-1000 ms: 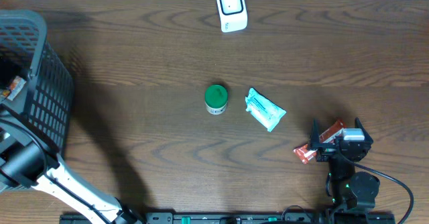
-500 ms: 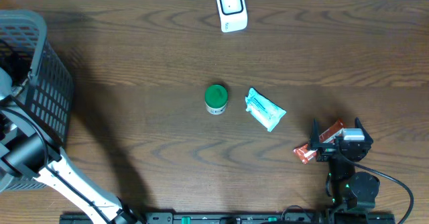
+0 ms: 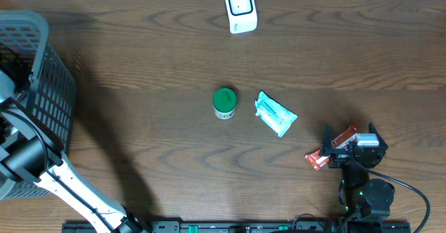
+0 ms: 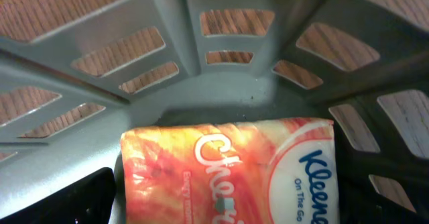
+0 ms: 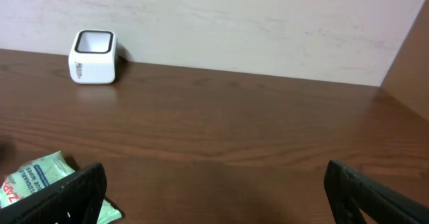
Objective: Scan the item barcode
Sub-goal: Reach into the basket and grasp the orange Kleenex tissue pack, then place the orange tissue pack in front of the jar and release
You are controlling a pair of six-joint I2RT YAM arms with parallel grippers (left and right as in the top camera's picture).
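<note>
In the left wrist view, an orange and white Kleenex tissue pack (image 4: 228, 170) lies on the floor of the grey basket (image 4: 167, 110). My left gripper (image 4: 221, 200) is open, its dark fingers (image 4: 60, 197) standing on either side of the pack with a gap on the left side. From overhead the left arm (image 3: 28, 160) reaches into the basket (image 3: 38, 72), which hides the gripper. The white scanner (image 3: 240, 8) stands at the table's far edge and also shows as the scanner (image 5: 94, 56). My right gripper (image 3: 348, 146) rests open near the front right with nothing between its fingers (image 5: 74, 197).
A green-lidded can (image 3: 224, 102) and a teal packet (image 3: 276, 114) lie mid-table; the teal packet (image 5: 40, 180) is by the right gripper's left finger. A red-orange packet (image 3: 317, 160) lies under the right gripper. The basket's slotted walls (image 4: 234, 23) close round the left gripper.
The left arm has pushed farther into the basket and now covers the orange item that showed there a second ago. The right arm and the table items have not moved.
</note>
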